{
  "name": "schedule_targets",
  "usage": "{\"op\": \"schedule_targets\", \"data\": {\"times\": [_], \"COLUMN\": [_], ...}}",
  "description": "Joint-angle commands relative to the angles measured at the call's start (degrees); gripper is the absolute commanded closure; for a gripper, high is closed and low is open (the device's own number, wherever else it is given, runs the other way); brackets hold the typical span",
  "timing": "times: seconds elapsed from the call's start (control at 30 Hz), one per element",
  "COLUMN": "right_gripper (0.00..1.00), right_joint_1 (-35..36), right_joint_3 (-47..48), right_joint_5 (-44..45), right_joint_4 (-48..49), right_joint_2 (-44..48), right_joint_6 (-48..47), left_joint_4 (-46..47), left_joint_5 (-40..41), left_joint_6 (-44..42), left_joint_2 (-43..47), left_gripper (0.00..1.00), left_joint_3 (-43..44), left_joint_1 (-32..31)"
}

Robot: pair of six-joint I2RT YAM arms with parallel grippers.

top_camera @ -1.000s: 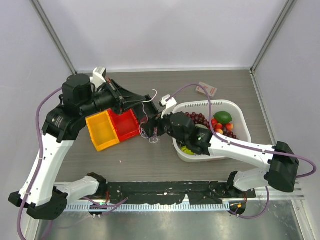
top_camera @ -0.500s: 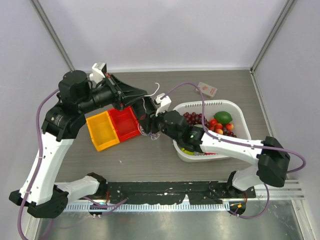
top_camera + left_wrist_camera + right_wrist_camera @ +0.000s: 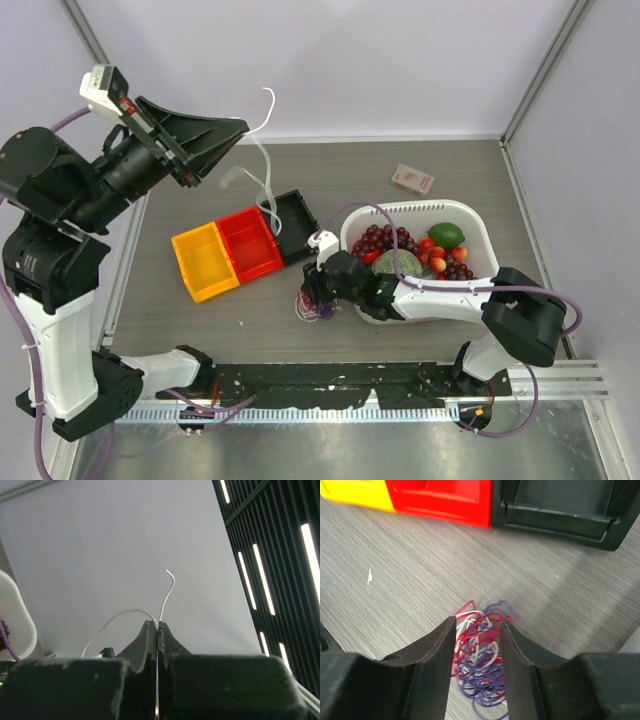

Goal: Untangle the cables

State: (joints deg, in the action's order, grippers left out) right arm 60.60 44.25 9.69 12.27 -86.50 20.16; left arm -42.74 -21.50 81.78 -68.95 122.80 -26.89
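A tangle of red, white and dark purple cables (image 3: 316, 308) lies on the table in front of the bins. My right gripper (image 3: 312, 295) is low over it. In the right wrist view the tangle (image 3: 480, 665) sits between the two fingers and touches both, but the right gripper (image 3: 477, 625) is partly open. My left gripper (image 3: 238, 127) is raised high at the far left and is shut on a white cable (image 3: 262, 165). This cable curls above the jaws and hangs down toward the black bin. In the left wrist view the white cable (image 3: 167, 590) comes out of the shut left gripper (image 3: 158, 625).
A yellow bin (image 3: 203, 262), a red bin (image 3: 250, 245) and a black bin (image 3: 292, 222) stand in a row left of the tangle. A white basket (image 3: 480, 235) of fruit is to the right. A small box (image 3: 412, 180) lies at the back right.
My left arm has swung up and to the left, drawing the white cable out long. My right gripper has moved nearer, down to the table, by the tangle.
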Motion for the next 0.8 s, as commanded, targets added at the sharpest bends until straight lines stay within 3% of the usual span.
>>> {"op": "schedule_targets", "data": {"times": [0.0,0.17,0.3,0.53,0.77], "right_gripper": [0.53,0.46,0.40,0.31,0.23], "right_joint_1": [0.31,0.31,0.40,0.49,0.40], "right_joint_3": [0.49,0.57,3.29,6.64,8.13], "right_joint_5": [-3.27,-4.07,-5.12,-12.68,-4.35], "right_joint_4": [-1.11,-1.89,-6.20,-14.55,-21.58], "right_joint_2": [1.42,1.51,4.39,20.11,36.30], "right_joint_6": [-1.97,-2.67,-3.20,-3.37,-5.13], "left_joint_4": [-6.02,-7.45,-8.32,-12.10,-9.12], "left_joint_5": [6.37,8.75,12.26,19.03,19.65], "left_joint_6": [-5.13,-7.33,-9.35,-14.88,-16.47], "left_joint_2": [-1.98,-4.26,-2.86,-1.01,-2.42], "left_gripper": [1.00,1.00,1.00,1.00,1.00], "left_joint_3": [5.85,12.45,9.31,1.39,-6.25], "left_joint_1": [-0.09,-0.09,-0.09,-0.09,0.00]}}
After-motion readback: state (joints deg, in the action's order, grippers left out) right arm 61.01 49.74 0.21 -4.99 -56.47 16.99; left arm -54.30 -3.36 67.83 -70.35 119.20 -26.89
